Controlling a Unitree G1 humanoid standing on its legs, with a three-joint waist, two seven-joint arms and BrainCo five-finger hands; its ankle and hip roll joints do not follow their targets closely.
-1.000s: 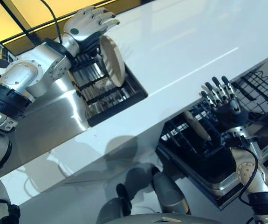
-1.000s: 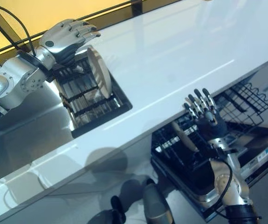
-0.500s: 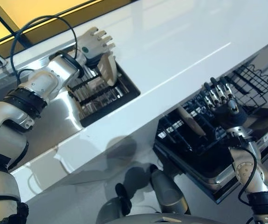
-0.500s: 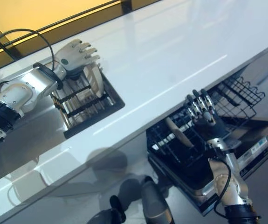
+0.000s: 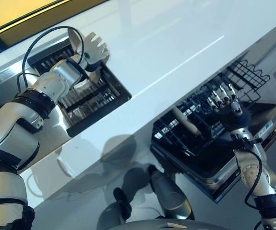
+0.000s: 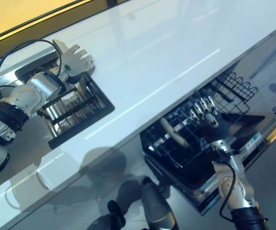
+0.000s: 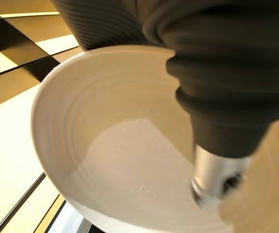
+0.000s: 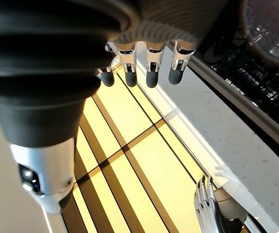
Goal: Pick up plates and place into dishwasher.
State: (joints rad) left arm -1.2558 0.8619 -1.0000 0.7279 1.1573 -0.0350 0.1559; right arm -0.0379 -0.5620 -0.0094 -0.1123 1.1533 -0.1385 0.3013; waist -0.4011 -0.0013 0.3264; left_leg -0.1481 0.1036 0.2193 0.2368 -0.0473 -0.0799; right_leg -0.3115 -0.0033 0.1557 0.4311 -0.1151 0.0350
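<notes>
Left eye view: the white counter (image 5: 176,43) separates the sunken drying rack (image 5: 87,93) from the pulled-out dishwasher basket (image 5: 195,129), which already holds one plate (image 5: 185,120). The left hand (image 5: 93,48) reaches over the rack, fingers straight and spread, its palm against an upright plate (image 7: 120,160), probably preparing a grasp. The right hand (image 5: 224,103) waits above the basket, fingers apart, holding nothing.

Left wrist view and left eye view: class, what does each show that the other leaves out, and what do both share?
Left wrist view: the plate's ringed inner face from close up, with the thumb of the left hand across it. Left eye view: the white counter, the sink rack where that hand reaches with straight fingers, and the open dishwasher rack holding a second plate, with the right hand raised over it. Both: the left hand.
</notes>
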